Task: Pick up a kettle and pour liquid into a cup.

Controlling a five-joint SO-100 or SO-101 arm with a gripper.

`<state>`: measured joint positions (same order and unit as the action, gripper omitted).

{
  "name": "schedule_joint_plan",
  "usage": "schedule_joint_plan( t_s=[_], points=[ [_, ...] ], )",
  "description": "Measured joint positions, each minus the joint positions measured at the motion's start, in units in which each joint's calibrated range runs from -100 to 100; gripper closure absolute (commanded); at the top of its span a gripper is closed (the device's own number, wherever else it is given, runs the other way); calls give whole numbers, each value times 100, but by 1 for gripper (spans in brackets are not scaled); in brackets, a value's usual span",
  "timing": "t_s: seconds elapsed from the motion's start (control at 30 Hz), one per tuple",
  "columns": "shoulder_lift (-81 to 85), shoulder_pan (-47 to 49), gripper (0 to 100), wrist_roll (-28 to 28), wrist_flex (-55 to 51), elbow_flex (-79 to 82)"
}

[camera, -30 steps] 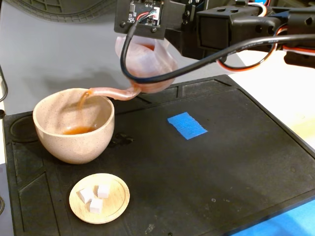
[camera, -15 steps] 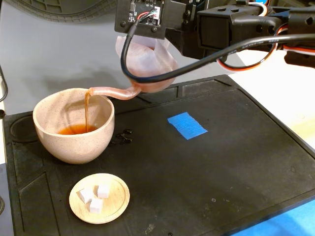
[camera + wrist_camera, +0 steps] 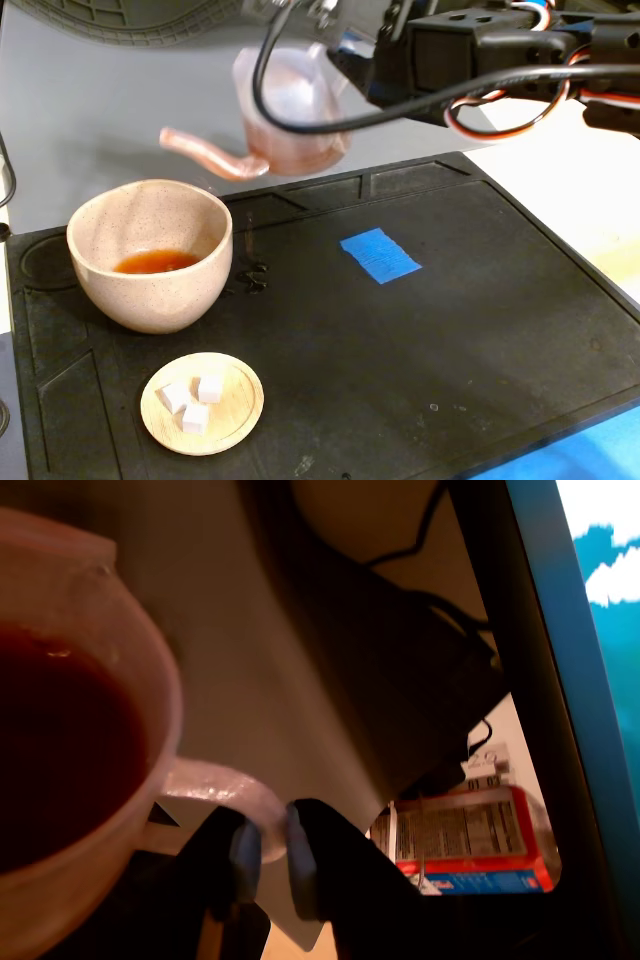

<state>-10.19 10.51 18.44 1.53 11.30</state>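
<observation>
In the fixed view the cup [image 3: 150, 255] sits at the mat's [image 3: 450, 340] left with liquid [image 3: 155, 262] pooled inside; above and right of it hangs the kettle [image 3: 285, 120], spout over the cup's far rim. In the wrist view the pincer [image 3: 272, 852] clamps the kettle's handle [image 3: 225, 785]

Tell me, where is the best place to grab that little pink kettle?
By its small loop handle, coming from the side opposite the spout. The wrist view shows the tool pinching that handle now. The kettle has a smooth, conical body, probably too slippery to grip, and the thin curved spout must stay clear to pour into the cup.
</observation>
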Motion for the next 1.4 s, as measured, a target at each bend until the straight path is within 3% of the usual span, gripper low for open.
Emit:
schedule_joint_plan(
  t_s=[0.1,0.3,0.63,0.8,1.4],
  points=[
    [0,-204,99,524,0,0],
    [9,-627,99,922,0,195],
    [-60,-801,99,932,0,1324],
    [-634,-801,99,932,674,1334],
    [-950,-1043,99,786,796,1587]
  ],
)
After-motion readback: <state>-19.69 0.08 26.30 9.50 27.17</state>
